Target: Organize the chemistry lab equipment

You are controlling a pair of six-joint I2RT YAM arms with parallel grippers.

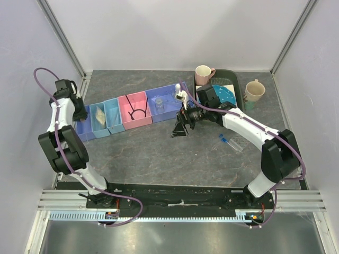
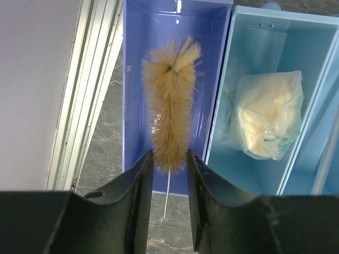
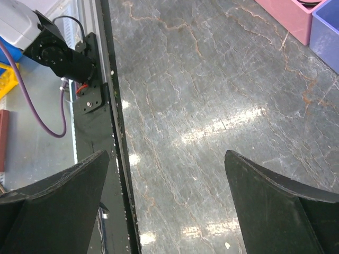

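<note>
The left pincer is pinched narrowly on a tan bristle brush, the lower bristles touching both fingers and the thin wire stem showing in the gap; the brush head lies along the purple bin at the far left end of the row, three bins to the left of the pink bin; the small clear bag, holding something pale, rests in the light blue bin just to the right of that purple one, between it and the pink bin.

The black wire loop lies inside the pink bin; touching the pink bin on its right is another purple bin holding the clear beaker and, at its far right end, the white-capped clear bottle.

The right pincer hangs just right of and nearer than the pink bin, over bare grey desk; its jaws are spread wide with nothing between them, as the right wrist view confirms.

The blue-capped vials lie on the desk well to the right of the pink bin, nearer the arm bases.
</note>
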